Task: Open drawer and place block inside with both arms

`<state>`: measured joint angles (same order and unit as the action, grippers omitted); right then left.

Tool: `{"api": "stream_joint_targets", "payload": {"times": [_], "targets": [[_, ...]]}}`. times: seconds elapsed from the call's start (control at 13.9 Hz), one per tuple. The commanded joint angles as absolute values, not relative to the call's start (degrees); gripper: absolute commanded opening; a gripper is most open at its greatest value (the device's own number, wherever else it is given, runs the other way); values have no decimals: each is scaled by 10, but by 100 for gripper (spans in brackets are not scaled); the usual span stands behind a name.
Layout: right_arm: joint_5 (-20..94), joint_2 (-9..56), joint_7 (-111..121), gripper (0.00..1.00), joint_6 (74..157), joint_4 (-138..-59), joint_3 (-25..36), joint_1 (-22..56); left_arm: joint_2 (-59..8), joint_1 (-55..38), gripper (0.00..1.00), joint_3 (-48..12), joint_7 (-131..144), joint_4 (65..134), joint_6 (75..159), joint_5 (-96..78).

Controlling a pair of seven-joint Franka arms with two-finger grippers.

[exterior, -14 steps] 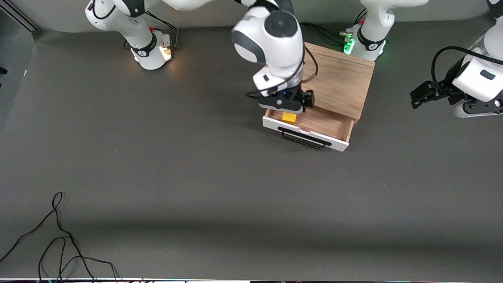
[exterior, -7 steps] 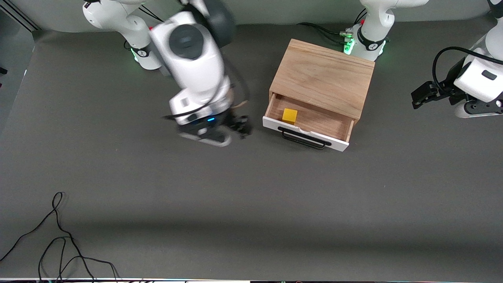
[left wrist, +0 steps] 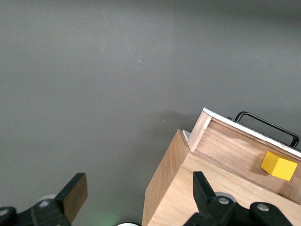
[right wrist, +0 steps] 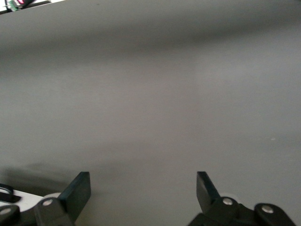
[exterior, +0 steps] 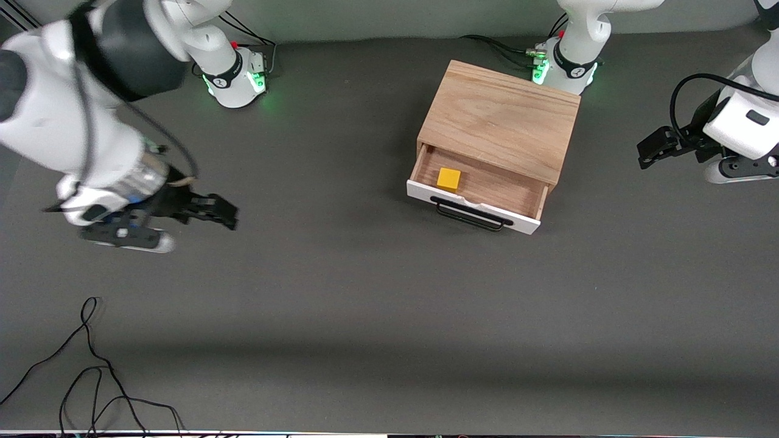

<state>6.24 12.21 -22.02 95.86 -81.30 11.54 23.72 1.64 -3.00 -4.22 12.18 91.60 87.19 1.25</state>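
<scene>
The light oak cabinet (exterior: 499,118) stands near the left arm's base. Its white-fronted drawer (exterior: 471,208) with a black bar handle (exterior: 468,217) is pulled open. The yellow block (exterior: 449,179) lies inside on the wood floor, at the corner toward the right arm's end. My right gripper (exterior: 226,214) is open and empty, over bare table toward the right arm's end; the right wrist view shows its gripper (right wrist: 141,188) over grey mat only. My left gripper (exterior: 642,155) waits open and empty beside the cabinet. The left wrist view shows its gripper (left wrist: 139,193), the cabinet (left wrist: 178,197), drawer (left wrist: 235,146) and block (left wrist: 279,165).
Loose black cables (exterior: 91,371) lie on the grey table (exterior: 365,304) at the near corner toward the right arm's end. Both arm bases (exterior: 234,76) glow green at the far edge.
My right gripper has swung away from above the drawer toward the right arm's end of the table, leaving the block in the drawer. The left arm has not moved.
</scene>
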Motion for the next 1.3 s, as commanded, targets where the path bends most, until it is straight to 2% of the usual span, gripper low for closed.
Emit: {"api": "stream_joint_targets", "payload": {"times": [0.0, 0.22, 0.43, 0.72, 1.23], "targets": [[66, 58, -145, 100, 970, -894, 126, 203, 26, -26, 100, -43, 111, 926, 878, 7], [34, 17, -91, 100, 967, -932, 110, 162, 26, -26, 100, -43, 112, 926, 878, 7], [18, -4, -78, 100, 966, -950, 13, 68, 26, -26, 100, -43, 112, 926, 878, 7], [11, 6, -49, 100, 971, -935, -5, 31, 26, -26, 100, -44, 112, 926, 878, 7], [9, 5, 20, 100, 935, -926, -1, 28, 25, -26, 100, -44, 112, 925, 879, 7]]}}
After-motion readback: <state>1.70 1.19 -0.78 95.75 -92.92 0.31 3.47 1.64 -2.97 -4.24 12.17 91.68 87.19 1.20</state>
